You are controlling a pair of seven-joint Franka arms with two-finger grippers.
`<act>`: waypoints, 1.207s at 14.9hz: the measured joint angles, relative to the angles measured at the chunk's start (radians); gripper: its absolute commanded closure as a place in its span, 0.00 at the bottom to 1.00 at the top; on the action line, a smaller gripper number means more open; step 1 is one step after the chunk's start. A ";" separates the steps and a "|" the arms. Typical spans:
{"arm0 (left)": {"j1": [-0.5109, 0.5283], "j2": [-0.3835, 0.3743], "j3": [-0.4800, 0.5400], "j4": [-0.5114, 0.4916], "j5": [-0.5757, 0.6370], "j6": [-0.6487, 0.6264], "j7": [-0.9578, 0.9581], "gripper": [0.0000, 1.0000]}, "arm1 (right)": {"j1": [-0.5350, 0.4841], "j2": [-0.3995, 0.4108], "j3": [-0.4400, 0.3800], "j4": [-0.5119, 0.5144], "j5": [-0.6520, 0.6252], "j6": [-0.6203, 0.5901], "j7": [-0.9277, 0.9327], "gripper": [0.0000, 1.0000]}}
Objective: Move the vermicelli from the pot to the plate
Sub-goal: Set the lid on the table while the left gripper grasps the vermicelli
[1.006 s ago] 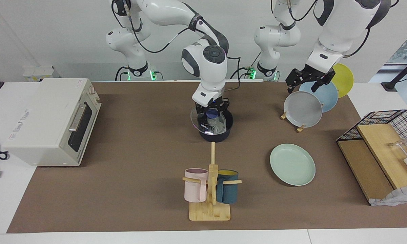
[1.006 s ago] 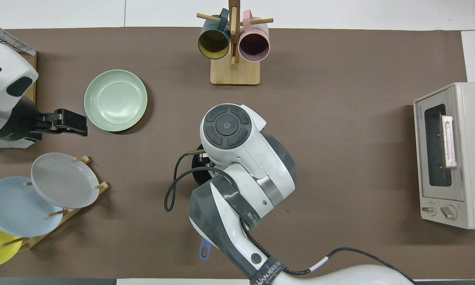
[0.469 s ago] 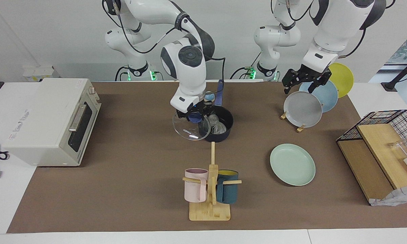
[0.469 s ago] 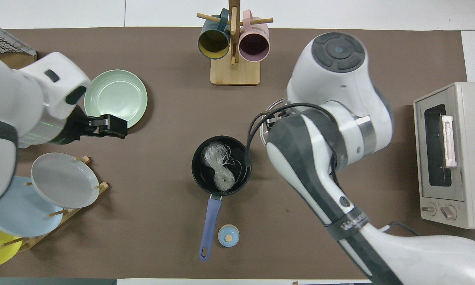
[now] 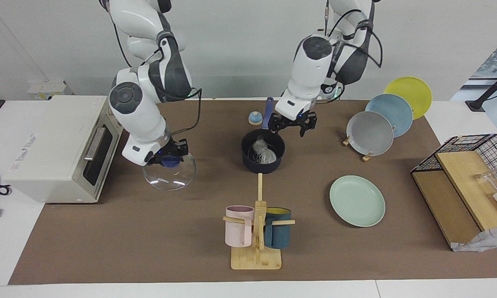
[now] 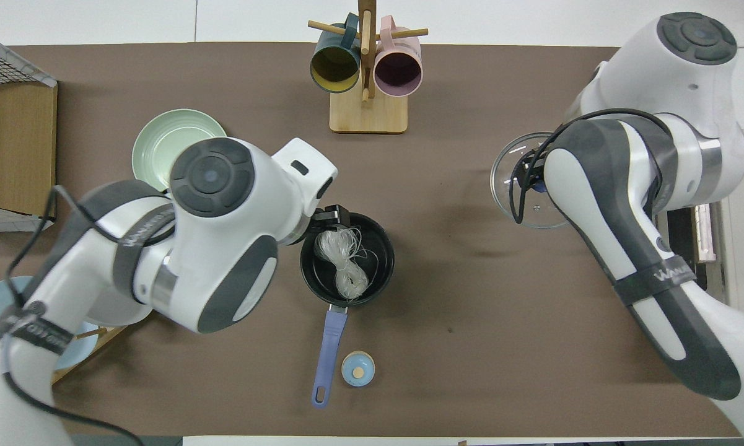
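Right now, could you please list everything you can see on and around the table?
pot: one, dark navy, mid-table, holding the vermicelli
plate: one, mint green, toward the left arm's end
glass lid: one, clear, in front of the oven
rack plates: three, grey, blue, yellow, on a wooden rack
mugs: two, pink and teal, on a wooden stand
small knob: one, light blue, beside the pot handle
wire basket: one, black
left gripper: open, over the pot's rim
right gripper: shut on the glass lid

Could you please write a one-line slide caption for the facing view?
Right gripper holds the glass lid near the toaster oven; open left gripper hovers by the pot of vermicelli.
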 measured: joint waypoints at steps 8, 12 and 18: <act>-0.040 0.130 0.001 -0.020 -0.001 0.101 -0.010 0.00 | -0.036 -0.062 0.006 -0.263 0.019 0.259 -0.055 0.70; -0.057 0.146 0.001 -0.056 -0.001 0.140 -0.010 0.00 | -0.072 -0.065 0.005 -0.326 0.068 0.317 -0.122 0.69; -0.065 0.161 0.000 -0.069 -0.003 0.161 -0.013 0.53 | -0.075 -0.065 0.008 -0.390 0.076 0.381 -0.154 0.26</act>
